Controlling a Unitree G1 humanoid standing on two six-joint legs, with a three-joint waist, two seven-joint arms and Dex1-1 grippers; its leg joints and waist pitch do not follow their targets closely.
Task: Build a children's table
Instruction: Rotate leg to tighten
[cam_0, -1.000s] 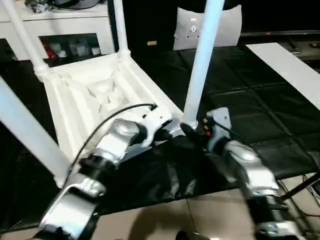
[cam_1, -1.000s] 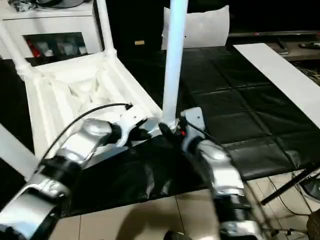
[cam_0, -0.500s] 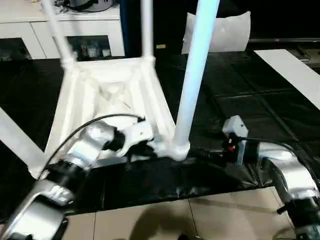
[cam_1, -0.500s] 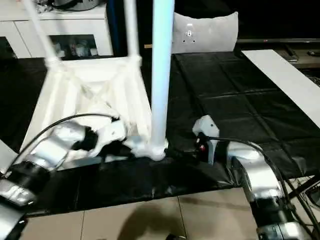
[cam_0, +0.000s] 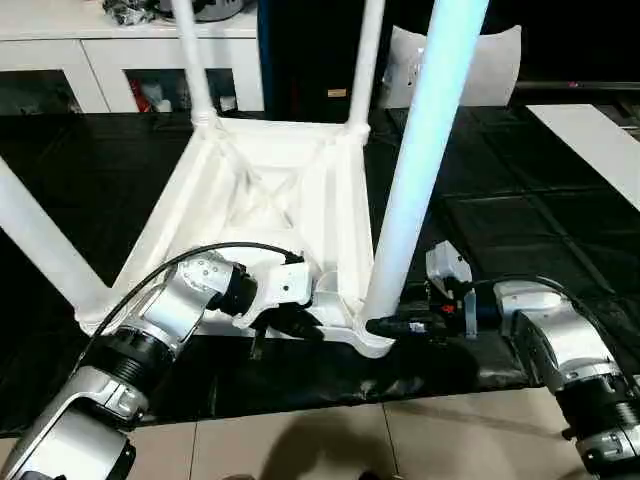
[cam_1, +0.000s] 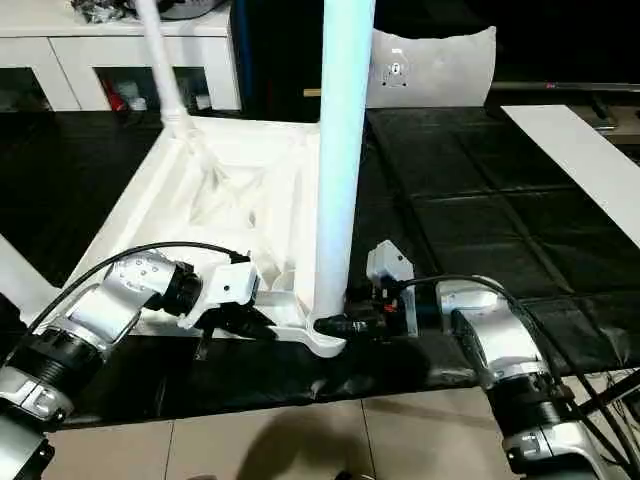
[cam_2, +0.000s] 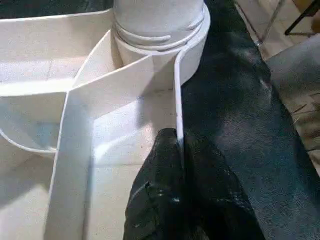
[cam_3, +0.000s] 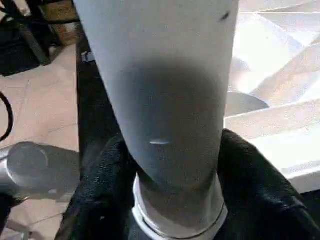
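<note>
You're looking at an indoor test room dressed up like a home — a robot demo space or lab. The upturned children's table lies on a raised work table covered with a black sheet, above pale floor tiles. Behind the table stands a white cabinet with glass doors and clutter inside — just right of it, a white plastic chair back.
</note>
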